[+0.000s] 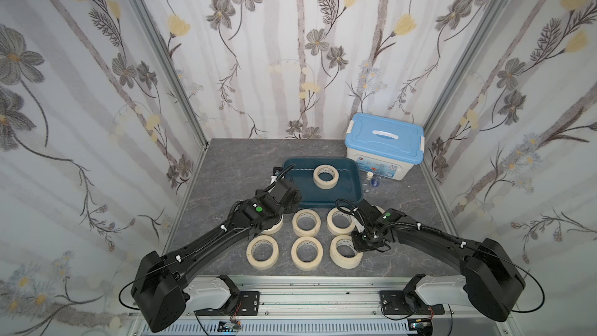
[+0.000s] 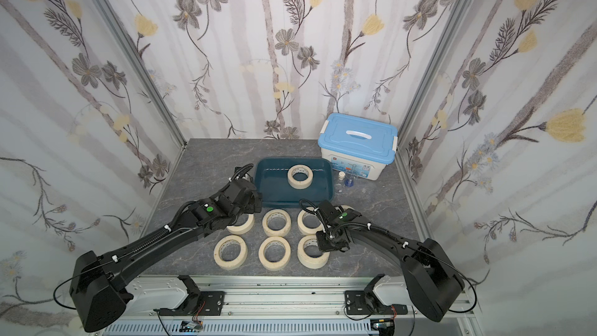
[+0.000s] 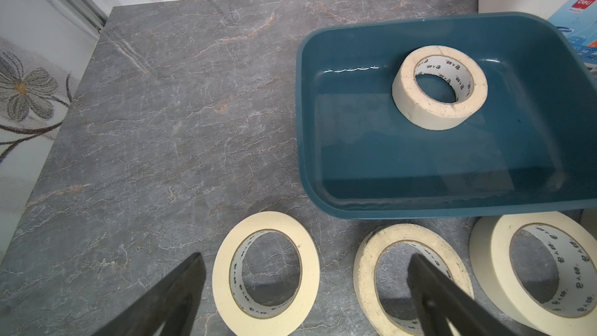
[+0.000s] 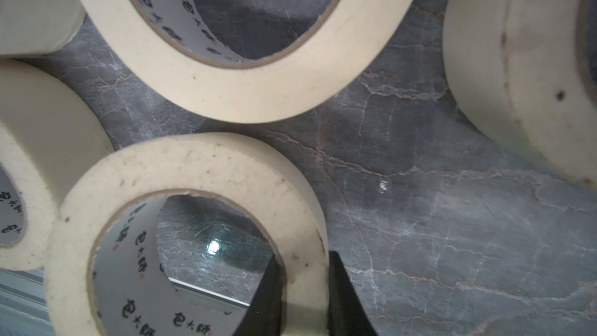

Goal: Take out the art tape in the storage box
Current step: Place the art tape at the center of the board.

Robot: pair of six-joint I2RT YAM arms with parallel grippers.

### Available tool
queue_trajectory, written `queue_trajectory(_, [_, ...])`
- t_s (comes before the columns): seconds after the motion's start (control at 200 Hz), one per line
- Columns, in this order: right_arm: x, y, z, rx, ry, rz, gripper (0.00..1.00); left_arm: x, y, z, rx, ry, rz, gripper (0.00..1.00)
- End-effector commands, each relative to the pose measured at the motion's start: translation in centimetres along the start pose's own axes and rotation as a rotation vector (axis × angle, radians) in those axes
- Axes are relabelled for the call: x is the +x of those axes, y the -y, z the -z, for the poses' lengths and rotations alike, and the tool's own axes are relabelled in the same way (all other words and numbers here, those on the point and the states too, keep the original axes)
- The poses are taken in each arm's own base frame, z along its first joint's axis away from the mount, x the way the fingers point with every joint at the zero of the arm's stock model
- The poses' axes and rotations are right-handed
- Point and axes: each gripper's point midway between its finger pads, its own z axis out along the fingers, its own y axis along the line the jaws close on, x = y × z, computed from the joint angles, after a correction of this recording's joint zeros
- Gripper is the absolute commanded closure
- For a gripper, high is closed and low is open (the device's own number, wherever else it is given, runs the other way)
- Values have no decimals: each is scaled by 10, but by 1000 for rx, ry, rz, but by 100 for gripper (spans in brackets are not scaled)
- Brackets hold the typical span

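Note:
The dark teal storage box point(image 1: 319, 205) point(image 3: 403, 163) sits mid-table with one cream art tape roll point(image 1: 326, 176) point(image 2: 300, 176) point(image 3: 439, 87) lying flat inside it. Several more rolls point(image 1: 306, 222) lie flat in rows on the table in front of the box. My left gripper point(image 3: 307, 256) hangs open over the back row's left end, holding nothing; one finger is left of a roll point(image 3: 265, 269), the other over its neighbour point(image 3: 381, 244). My right gripper point(image 4: 303, 256) is shut on the wall of the front right roll point(image 4: 193, 169) point(image 1: 342, 255), one finger inside the ring.
A white bin with a light-blue handled lid point(image 1: 384, 147) stands at the back right, touching the box's corner. Small clear bottles point(image 1: 374, 182) stand between them. Patterned walls close in the table on three sides; a metal rail point(image 1: 307, 298) runs along the front.

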Motion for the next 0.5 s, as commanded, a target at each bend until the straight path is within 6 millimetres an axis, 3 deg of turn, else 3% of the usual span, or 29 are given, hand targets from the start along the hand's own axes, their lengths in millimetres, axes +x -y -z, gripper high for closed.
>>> queue_trajectory(0.0, [-3, 3, -1, 21, 14, -7, 79, -2, -3, 0, -17, 11, 6, 0])
queue_trajectory(0.29, [-1, 5, -6, 33, -6, 0, 76, -3, -3, 0, -18, 13, 8, 0])
queue_trajectory(0.495, [-1, 5, -5, 33, -1, 0, 69, -4, -4, 0, -21, 14, 9, 0])
